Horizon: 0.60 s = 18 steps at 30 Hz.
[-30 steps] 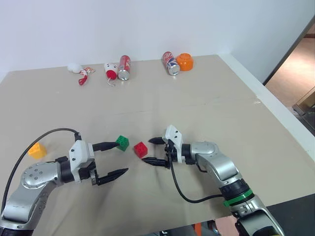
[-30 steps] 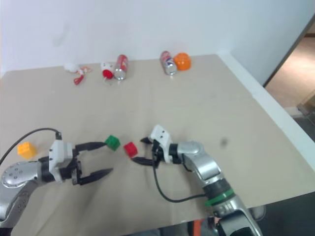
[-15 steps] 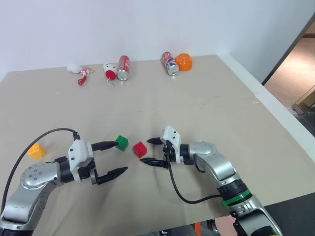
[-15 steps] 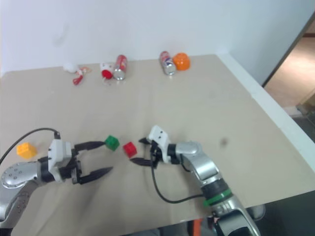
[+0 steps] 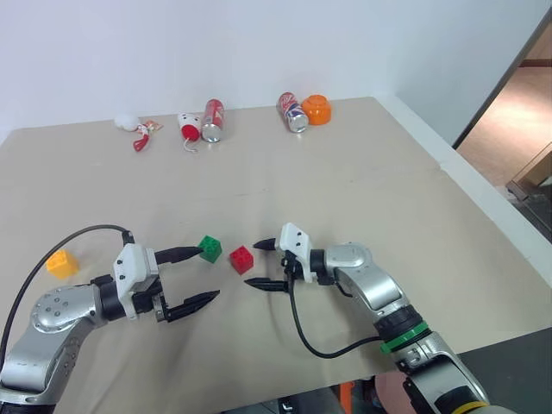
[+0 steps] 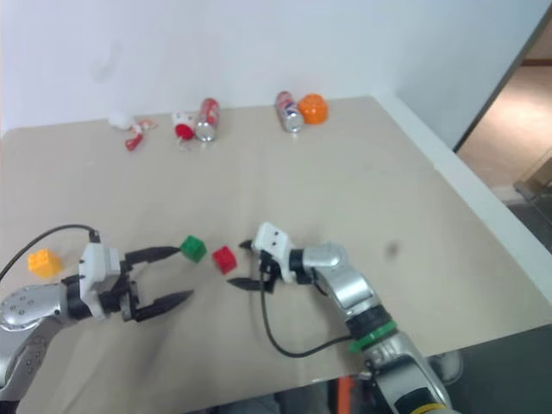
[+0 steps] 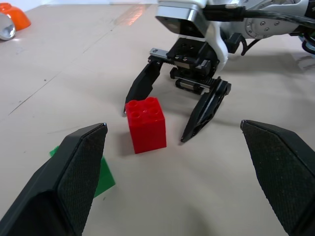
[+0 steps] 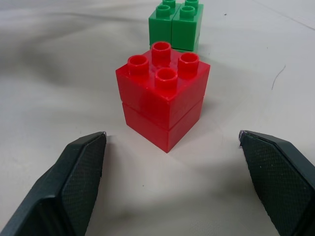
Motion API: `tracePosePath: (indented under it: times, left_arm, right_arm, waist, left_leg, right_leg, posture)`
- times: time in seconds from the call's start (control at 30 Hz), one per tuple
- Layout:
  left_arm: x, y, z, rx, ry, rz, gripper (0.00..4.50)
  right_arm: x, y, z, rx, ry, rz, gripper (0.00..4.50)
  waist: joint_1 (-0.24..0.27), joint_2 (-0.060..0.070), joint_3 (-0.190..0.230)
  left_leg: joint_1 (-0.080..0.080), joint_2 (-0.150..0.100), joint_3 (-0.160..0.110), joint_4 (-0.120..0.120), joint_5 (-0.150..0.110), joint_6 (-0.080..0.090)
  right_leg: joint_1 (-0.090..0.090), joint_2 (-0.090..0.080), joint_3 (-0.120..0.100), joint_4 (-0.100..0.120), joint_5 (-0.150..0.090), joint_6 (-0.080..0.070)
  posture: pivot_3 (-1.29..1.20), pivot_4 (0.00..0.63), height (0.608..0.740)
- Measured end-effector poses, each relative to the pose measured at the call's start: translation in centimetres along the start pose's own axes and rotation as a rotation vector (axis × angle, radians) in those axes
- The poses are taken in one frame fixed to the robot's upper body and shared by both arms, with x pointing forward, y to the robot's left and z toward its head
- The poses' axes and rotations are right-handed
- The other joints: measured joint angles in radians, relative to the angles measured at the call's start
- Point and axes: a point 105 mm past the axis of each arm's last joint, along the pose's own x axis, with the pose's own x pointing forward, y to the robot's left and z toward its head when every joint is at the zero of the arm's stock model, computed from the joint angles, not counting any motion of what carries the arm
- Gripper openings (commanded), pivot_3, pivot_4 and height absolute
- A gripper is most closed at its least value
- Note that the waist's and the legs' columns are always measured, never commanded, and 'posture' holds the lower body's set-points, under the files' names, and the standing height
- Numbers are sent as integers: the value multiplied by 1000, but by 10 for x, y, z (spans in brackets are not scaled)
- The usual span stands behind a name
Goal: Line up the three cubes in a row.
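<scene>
Right gripper point(image 5: 263, 264) lies low on the tabletop point(image 5: 362, 190), fingers spread wide and empty, mouth facing the red cube point(image 5: 241, 259) just ahead, evidently to take it. Left gripper point(image 5: 197, 276), equally wide and empty, has one fingertip near the green cube point(image 5: 210, 248) but held higher than its top, not touching. Both cubes sit close together mid-table toward the near edge. The yellow cube point(image 5: 62, 263), well apart near the left edge, leaves the row unformed.

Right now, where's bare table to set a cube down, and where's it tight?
Bare: middle of the table, between the cans at the back and the grippers, and its right side. Tight: around the red cube and green cube, between left gripper and right gripper.
</scene>
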Motion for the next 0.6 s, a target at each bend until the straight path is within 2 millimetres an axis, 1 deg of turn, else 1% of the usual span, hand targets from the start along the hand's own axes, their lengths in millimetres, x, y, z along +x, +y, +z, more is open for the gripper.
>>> tracePosePath:
  times: [0.13,0.27,0.33,0.4,0.6]
  left_arm:
    - [-1,2,-2,-8,3,6,4500]
    - [-2,3,-3,-14,4,8,4500]
    - [-2,3,-4,-15,3,9,4500]
    - [-2,3,-4,-15,1,10,4500]
    - [-2,3,-5,-17,-1,8,4500]
  right_arm:
    - [3,-10,2,-4,-3,0,4473]
    - [-8,-33,7,9,-9,-59,4473]
    - [-13,-40,11,3,-13,-70,4473]
    - [-15,-42,13,4,-21,-71,4473]
    - [-15,-35,8,7,-16,-17,4473]
  waist:
    - [-8,0,0]
    - [-9,0,0]
    - [-9,0,0]
    - [-9,0,0]
    - [-9,1,0]
  left_leg:
    - [0,0,0,0,0,0]
    - [-1,0,0,0,0,0]
    - [-1,0,0,-1,0,0]
    - [-1,0,0,-2,0,0]
    - [-1,1,0,-4,0,1]
  right_leg:
    - [0,1,0,0,1,-1]
    - [-1,1,2,0,1,-1]
    - [-1,1,2,0,1,-2]
    - [-1,1,2,0,1,0]
    - [-2,2,1,0,0,0]
  posture:
    - [0,150,740]
    - [0,150,740]
    - [0,150,740]
    - [0,150,740]
    - [0,150,740]
